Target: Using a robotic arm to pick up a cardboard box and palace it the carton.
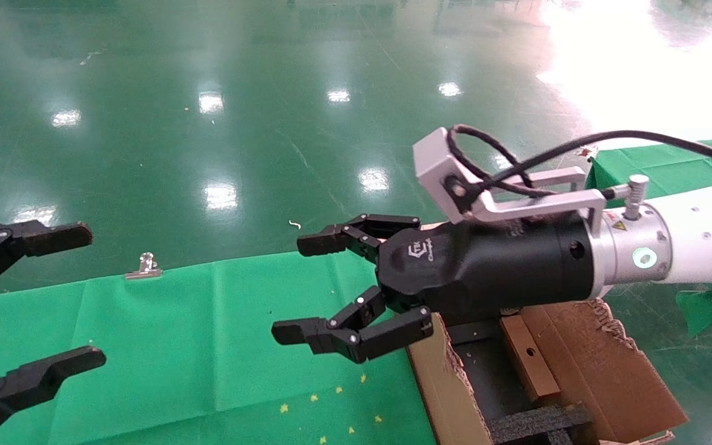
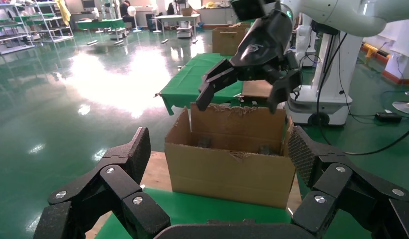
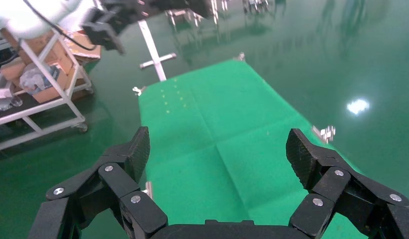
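Observation:
The carton (image 1: 584, 364) stands at the table's right end, with ragged flaps and black foam (image 1: 535, 423) inside. A narrow brown face with a round hole, which looks like the cardboard box (image 1: 528, 355), lies inside it. My right gripper (image 1: 297, 287), on the white robotic arm (image 1: 702, 235), hovers over the carton's left rim. It is open and holds nothing. The left wrist view shows that gripper (image 2: 238, 102) above the carton (image 2: 232, 164). My left gripper (image 1: 87, 296) is open and empty at the far left, pointing toward the carton. Green cloth fills the right wrist view between the open fingers (image 3: 138, 149).
A green cloth (image 1: 177, 346) covers the table, with a metal clip (image 1: 143, 266) on its far edge. Glossy green floor lies beyond. A second green-covered table (image 1: 659, 161) stands at the right. A wheeled shelf cart (image 3: 38, 84) stands off the cloth's left side in the right wrist view.

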